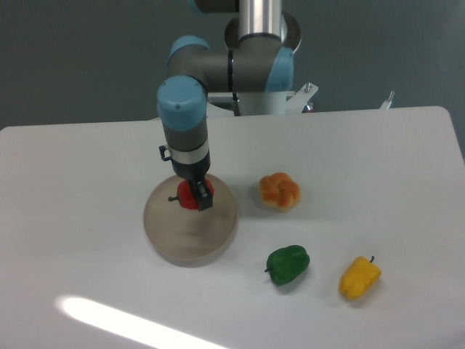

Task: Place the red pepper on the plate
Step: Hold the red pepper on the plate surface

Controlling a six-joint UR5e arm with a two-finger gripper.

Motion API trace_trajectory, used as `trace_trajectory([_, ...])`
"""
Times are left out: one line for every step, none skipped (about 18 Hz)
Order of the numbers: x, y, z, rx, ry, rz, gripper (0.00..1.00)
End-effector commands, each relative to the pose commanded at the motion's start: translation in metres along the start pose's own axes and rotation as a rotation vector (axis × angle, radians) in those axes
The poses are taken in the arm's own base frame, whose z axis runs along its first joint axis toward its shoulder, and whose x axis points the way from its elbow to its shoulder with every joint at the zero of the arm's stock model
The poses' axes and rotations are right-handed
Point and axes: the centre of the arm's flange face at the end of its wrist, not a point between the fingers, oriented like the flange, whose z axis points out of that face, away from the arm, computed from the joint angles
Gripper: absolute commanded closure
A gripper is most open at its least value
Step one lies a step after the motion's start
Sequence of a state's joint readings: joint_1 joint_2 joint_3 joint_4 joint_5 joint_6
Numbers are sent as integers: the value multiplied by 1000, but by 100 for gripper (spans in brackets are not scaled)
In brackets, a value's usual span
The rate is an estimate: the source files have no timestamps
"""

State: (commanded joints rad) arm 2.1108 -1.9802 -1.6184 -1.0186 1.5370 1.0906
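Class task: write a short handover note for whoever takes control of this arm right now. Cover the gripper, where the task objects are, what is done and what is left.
Gripper: shut on the red pepper, over the plate.
Red pepper: held above the plate's upper part; whether it touches the surface cannot be told.
Plate: on the table, left of the bread roll; the green pepper and yellow pepper lie nearer the front right.
Done: pepper picked up and brought over the plate.
Left: lower, open the gripper, retract the arm.
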Motion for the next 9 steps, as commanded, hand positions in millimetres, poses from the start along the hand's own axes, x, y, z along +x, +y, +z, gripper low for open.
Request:
trace_trajectory([-2, -1, 4, -1, 3, 1, 56])
trace_trajectory([-3, -1, 9, -2, 4, 6, 56])
trace_trajectory([-4, -2, 12, 1, -1, 8, 56])
trace_trajectory([-5, -3, 15, 5, -3, 9, 56])
trace_trajectory([-7, -2, 18, 7, -3, 9, 56])
trace_trajectory([-7, -2, 22, 5, 1, 15, 56])
trace_trajectory([-8, -3, 23, 5, 1, 15, 56])
trace_trajectory([-8, -3, 24, 6, 1, 15, 56])
trace_trajectory([-8, -3, 26, 8, 4, 15, 56])
